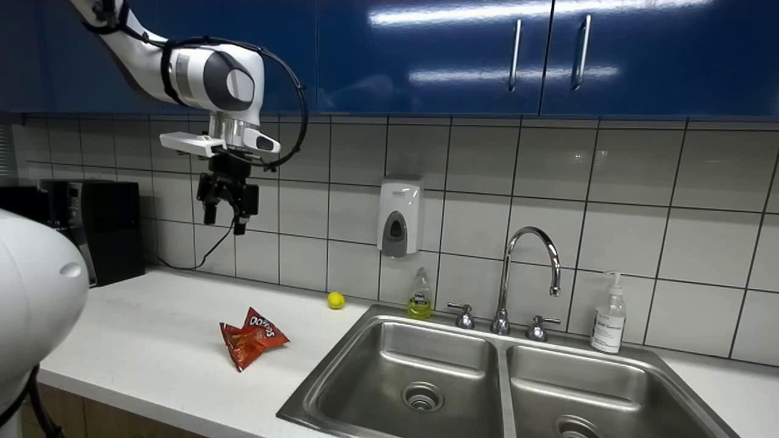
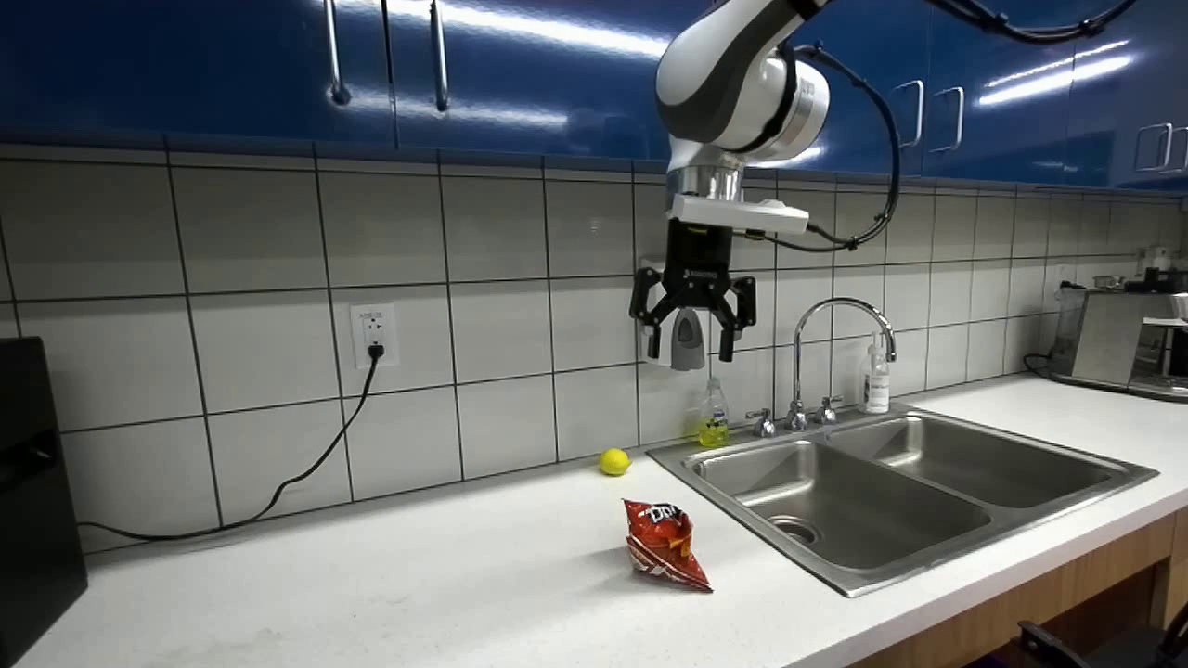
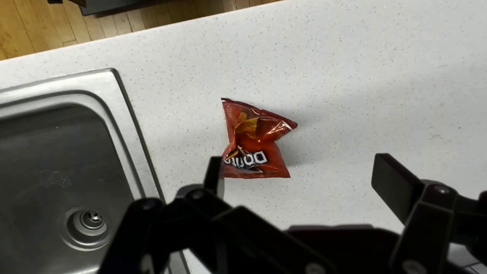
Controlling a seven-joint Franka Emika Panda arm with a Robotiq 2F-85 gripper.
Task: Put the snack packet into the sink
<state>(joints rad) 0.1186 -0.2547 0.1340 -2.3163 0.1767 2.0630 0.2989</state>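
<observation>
The snack packet [image 1: 251, 338], a crumpled red-orange foil bag with dark and white lettering, lies on the white counter left of the sink [image 1: 365, 377]. The packet [image 2: 664, 545] and the sink's left basin [image 2: 840, 510] also show in the other exterior frame. My gripper [image 1: 225, 221] is open and empty, well above the counter, in both exterior views [image 2: 690, 348]. In the wrist view the packet [image 3: 255, 140] lies beyond the open fingers [image 3: 298, 167], nearer the left finger, which overlaps its edge in the picture. The sink rim [image 3: 125, 129] is at left there.
A yellow ball-like fruit [image 1: 335, 300] lies near the tiled wall. A dish soap bottle [image 1: 420, 298], chrome faucet [image 1: 505, 274] and pump bottle [image 1: 610, 319] stand behind the sink. A soap dispenser [image 1: 399, 216] hangs on the wall. A black appliance [image 1: 112, 231] stands at the far left.
</observation>
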